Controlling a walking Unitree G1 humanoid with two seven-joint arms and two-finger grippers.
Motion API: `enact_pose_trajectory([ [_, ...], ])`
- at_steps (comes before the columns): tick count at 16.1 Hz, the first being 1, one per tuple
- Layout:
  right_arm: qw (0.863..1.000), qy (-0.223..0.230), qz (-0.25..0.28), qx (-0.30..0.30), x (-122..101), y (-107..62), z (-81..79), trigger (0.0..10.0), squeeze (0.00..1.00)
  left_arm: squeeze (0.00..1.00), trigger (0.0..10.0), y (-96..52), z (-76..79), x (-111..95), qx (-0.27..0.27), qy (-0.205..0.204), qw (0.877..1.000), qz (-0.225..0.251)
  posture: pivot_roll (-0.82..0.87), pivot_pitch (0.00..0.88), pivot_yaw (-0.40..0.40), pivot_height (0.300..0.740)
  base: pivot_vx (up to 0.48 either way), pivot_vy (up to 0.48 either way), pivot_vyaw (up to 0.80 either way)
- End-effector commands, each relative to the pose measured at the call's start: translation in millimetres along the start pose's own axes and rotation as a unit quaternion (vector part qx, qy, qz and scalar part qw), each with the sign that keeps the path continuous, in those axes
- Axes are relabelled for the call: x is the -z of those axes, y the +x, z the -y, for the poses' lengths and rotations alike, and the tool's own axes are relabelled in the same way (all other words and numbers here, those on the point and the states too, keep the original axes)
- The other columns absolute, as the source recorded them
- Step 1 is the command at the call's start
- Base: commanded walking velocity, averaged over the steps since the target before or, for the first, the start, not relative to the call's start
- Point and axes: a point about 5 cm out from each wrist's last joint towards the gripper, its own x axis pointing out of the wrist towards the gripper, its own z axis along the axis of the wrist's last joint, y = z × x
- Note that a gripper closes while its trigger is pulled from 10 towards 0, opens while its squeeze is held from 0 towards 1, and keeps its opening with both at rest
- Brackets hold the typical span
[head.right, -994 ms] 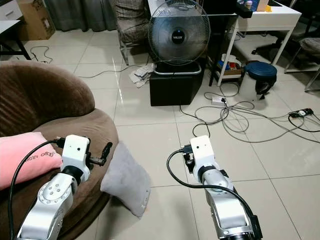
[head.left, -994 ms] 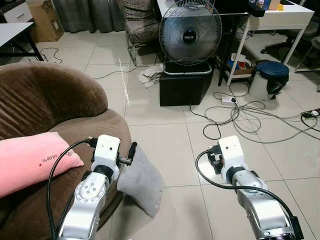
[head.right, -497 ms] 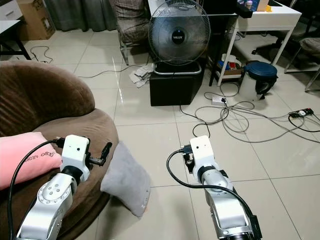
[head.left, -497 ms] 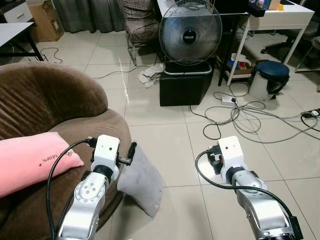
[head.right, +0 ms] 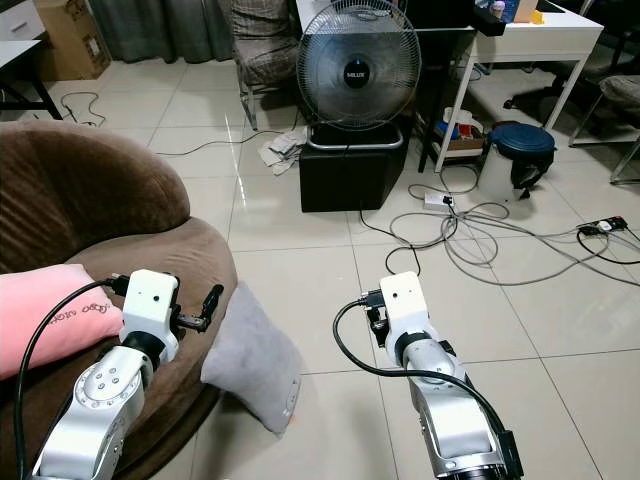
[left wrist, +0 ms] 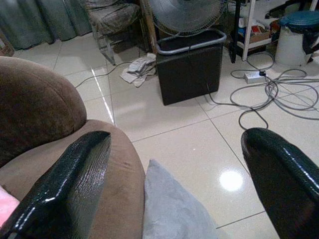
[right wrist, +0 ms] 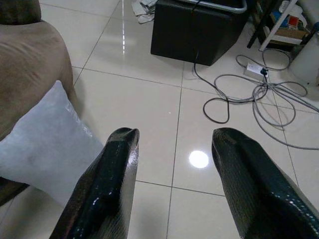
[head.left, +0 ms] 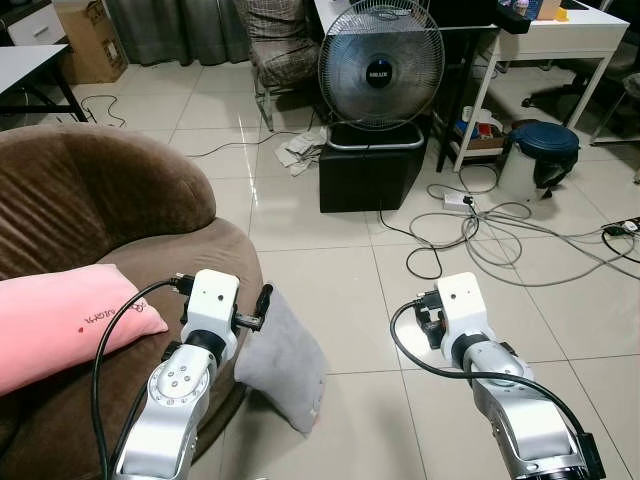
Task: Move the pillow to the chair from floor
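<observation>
Almost nothing has changed over the last second — the brown chair [head.left: 90, 220], both arms and the grey pillow [head.left: 285, 362] are seen where they were, so no progress has been made and the pillow is not yet grasped.

The chair fills the 9 o'clock side of the head views, with a pink pillow [head.left: 60, 320] already lying on its seat. The grey pillow stands on the floor [head.left: 330, 270], leaned against the chair's front edge, near 6 o'clock.

The left end effector [left wrist: 164, 184] is held just above the pillow, fingers spread wide and empty. The right end effector [right wrist: 174, 184] hangs over bare tile at 5 o'clock, also spread, the pillow off to its side.

At 12 o'clock a fan [head.left: 381, 62] stands on a black box [head.left: 370, 165]; loose cables [head.left: 480, 225] lie at 2 o'clock — a likely tripping risk, though not across the short path to the seat.
</observation>
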Motion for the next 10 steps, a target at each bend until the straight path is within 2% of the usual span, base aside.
enact_pose_trajectory([
  [1,1.0,-0.003,0.005,0.0,-2.6,1.5,-0.3,10.0,0.0,0.0,10.0,-0.3,-2.2,-0.9,-0.001,0.004,1.0,0.002,-0.02,0.0,0.04,0.74,0.0,0.0,0.0],
  [10,1.0,-0.002,0.0,0.002,-1.4,0.3,-1.0,10.0,0.0,0.0,10.0,-2.1,-1.3,0.1,0.0,0.004,1.0,-0.001,-0.02,0.0,0.04,0.74,0.0,0.0,0.0],
])
